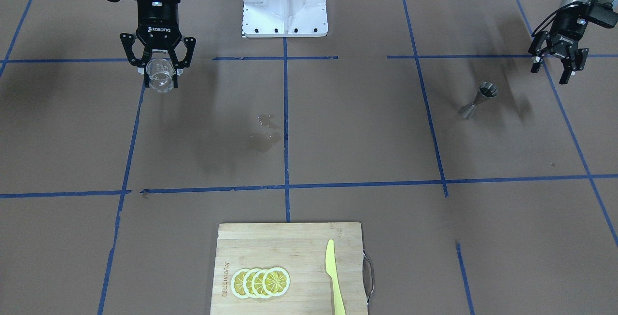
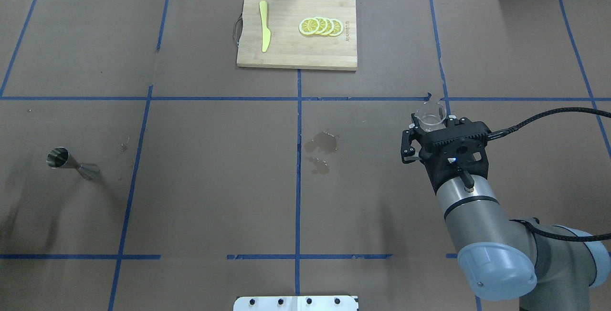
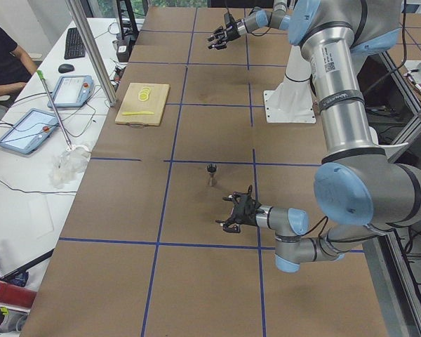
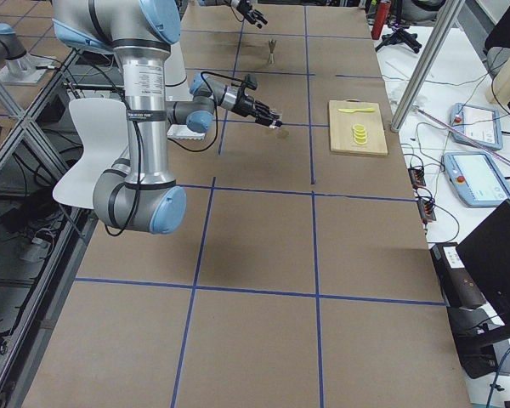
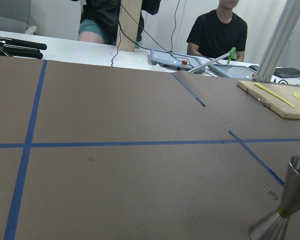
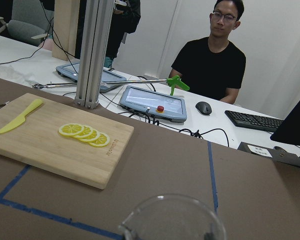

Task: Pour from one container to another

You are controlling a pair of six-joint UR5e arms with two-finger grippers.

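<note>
Right gripper (image 1: 160, 77): its fingers were clamped on the wall of the small clear glass cup (image 2: 430, 114), which was held off the table (image 2: 205, 196) with its mouth upward.
Cup contents: these could not be told from the frames; only the rim was caught at the bottom edge of the right wrist view.
Left gripper (image 1: 549, 74): its fingers were spread apart with nothing between them, and it was tilted down toward the table.
Steel jigger (image 1: 478, 100): it was stood upright on the table near the left gripper, ahead of its fingertips and toward the table's middle, without being touched. In the left wrist view it was cut off by the lower right corner.
Cup to jigger: the two were set well apart, across most of the table's width from the right gripper.
Open room: a wide stretch of brown surface crossed by blue tape lines (image 1: 286, 126) was left between the grippers. It was broken only by a wet patch (image 1: 264, 138) near the centre line.
Cutting board (image 1: 289, 242): it was placed at the table's edge opposite the robot, well ahead of both grippers, with its metal handle on the left gripper's side.
On the board: lemon slices (image 1: 260, 282) were overlapped in a row on the right gripper's side, and a yellow knife (image 1: 333, 276) was laid near the handle edge.
Robot base (image 1: 285, 3): it was fixed at the near edge, between the arms.
</note>
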